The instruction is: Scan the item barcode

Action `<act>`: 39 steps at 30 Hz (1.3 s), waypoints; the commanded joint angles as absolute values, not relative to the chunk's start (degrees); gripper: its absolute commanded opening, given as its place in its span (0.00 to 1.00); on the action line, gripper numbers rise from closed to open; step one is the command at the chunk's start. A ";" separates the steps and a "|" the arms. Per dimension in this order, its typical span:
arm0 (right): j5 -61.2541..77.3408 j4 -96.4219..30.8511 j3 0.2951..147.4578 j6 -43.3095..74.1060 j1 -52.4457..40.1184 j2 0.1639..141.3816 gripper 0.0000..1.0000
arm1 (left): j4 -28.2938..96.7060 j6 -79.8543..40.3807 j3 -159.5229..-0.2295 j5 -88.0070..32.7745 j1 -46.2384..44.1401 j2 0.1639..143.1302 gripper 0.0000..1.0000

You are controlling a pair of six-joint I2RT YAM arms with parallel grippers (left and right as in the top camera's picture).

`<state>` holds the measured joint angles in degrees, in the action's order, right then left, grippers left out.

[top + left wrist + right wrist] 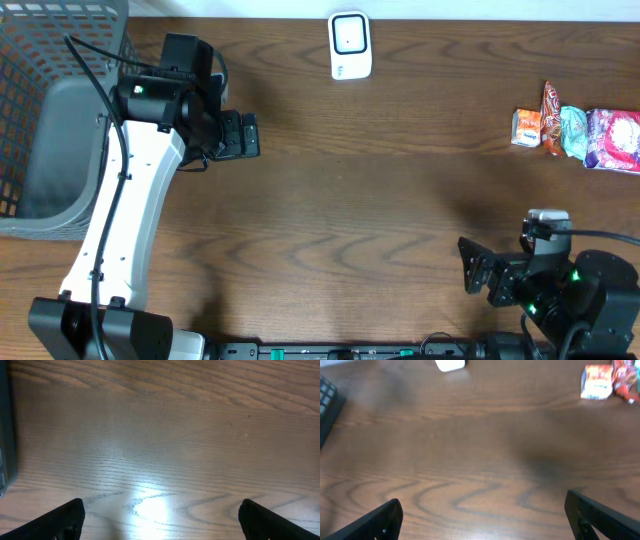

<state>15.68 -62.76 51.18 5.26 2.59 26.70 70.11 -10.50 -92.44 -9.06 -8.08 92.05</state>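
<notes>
A white barcode scanner point(350, 45) lies at the far middle of the wooden table; its edge shows at the top of the right wrist view as the scanner point(451, 364). The items sit in a row at the far right: a small orange-and-white carton point(527, 127) point(596, 382), an orange packet point(550, 118), a teal packet point(573, 132) and a pink packet point(615, 140). My left gripper point(252, 135) point(162, 522) hangs open over bare wood beside the basket. My right gripper point(468, 265) point(485, 520) is open near the front right, nothing between its fingers.
A grey mesh basket point(40, 60) fills the left end of the table; its dark rim point(7, 435) edges the left wrist view. A dark basket corner point(327, 400) shows at the left of the right wrist view.
</notes>
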 commanded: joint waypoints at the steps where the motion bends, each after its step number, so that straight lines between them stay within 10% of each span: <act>1: 16.23 -61.60 50.85 5.06 1.96 24.53 0.99 | 70.24 -10.79 -92.29 -8.91 -8.05 92.16 0.98; 39: 22.37 -8.23 10.31 6.17 -3.49 0.30 0.99 | 70.24 -10.79 -92.29 -8.91 -8.05 92.16 0.98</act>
<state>24.32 -8.97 11.77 5.69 -3.25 0.73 70.08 -10.50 -92.44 -9.04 -8.08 92.05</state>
